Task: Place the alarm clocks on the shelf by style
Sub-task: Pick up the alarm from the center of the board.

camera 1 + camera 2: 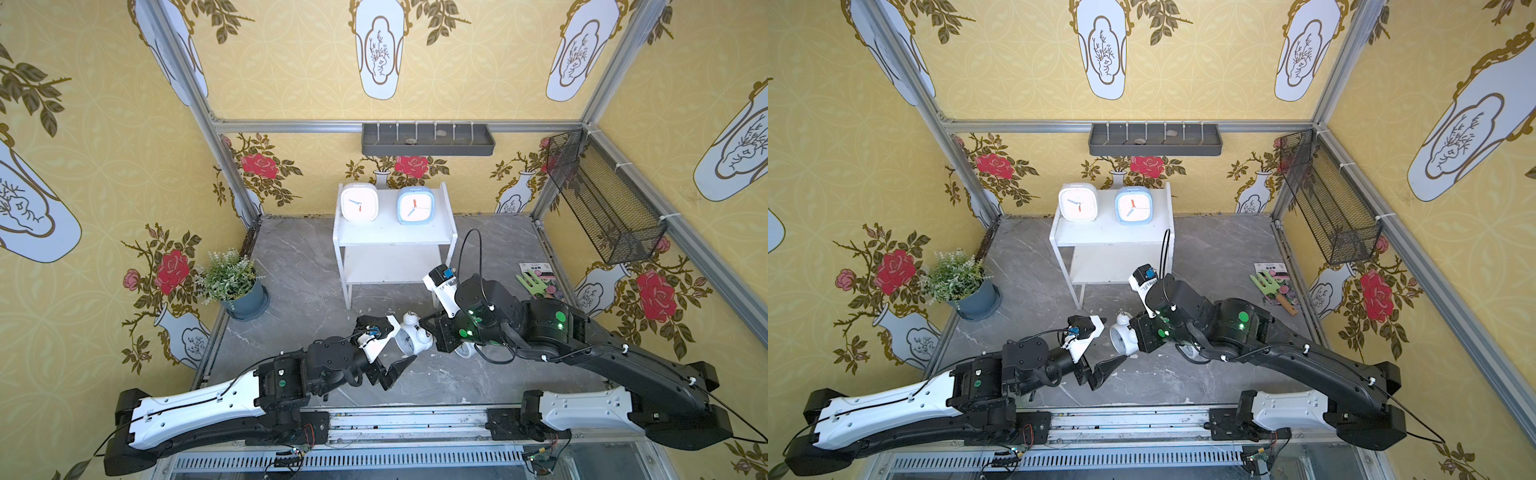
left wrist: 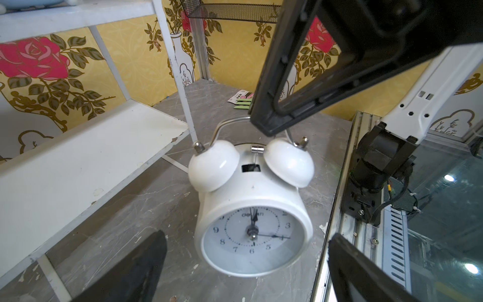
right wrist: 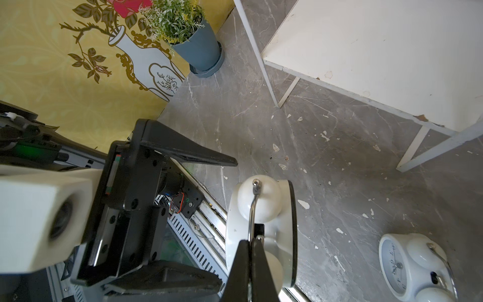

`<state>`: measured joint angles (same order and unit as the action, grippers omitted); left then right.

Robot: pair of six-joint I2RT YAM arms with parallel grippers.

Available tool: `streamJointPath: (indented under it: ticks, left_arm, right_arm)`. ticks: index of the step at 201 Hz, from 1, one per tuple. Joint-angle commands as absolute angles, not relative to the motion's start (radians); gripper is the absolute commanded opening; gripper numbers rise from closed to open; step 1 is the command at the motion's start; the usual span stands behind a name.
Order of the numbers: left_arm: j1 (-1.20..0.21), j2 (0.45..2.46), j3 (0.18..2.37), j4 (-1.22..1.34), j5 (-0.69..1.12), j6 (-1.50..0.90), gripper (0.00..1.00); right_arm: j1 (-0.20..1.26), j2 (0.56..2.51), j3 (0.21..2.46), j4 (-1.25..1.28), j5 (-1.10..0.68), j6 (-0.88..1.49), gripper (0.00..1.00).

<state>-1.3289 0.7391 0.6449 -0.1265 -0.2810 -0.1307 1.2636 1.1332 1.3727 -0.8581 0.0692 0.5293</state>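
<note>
One twin-bell clock (image 2: 252,209) hangs over the table (image 1: 299,270) in front of the shelf (image 1: 395,237), its wire handle (image 2: 230,121) pinched between the right fingers (image 3: 243,274). The left fingers (image 2: 136,266) stand wide apart either side of its face. The second twin-bell clock (image 3: 413,264) stands on the table; the white square clock (image 1: 359,202) and the blue square clock (image 1: 414,205) stand on the shelf's top board.

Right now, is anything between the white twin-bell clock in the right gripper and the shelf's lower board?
Nothing visible: the right gripper is shut on the round white twin-bell alarm clock by its wire handle. The lower board of the white two-tier shelf is bare, front open. The open left gripper sits on the clock's face side, away from the shelf.
</note>
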Motion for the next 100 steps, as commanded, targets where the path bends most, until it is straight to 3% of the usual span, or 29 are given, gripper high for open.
streamJointPath:
  ticks: [1, 100]
  left_arm:
    - [-1.330, 0.735, 0.628, -0.059, -0.292, -0.109, 0.99]
    - [-1.330, 0.728, 0.594, -0.055, -0.291, -0.171, 0.99]
  right_arm:
    - [1.265, 1.139, 1.385, -0.777, 0.042, 0.511, 0.00]
    - [1.266, 1.172, 1.397, -0.717, 0.029, 0.494, 0.00]
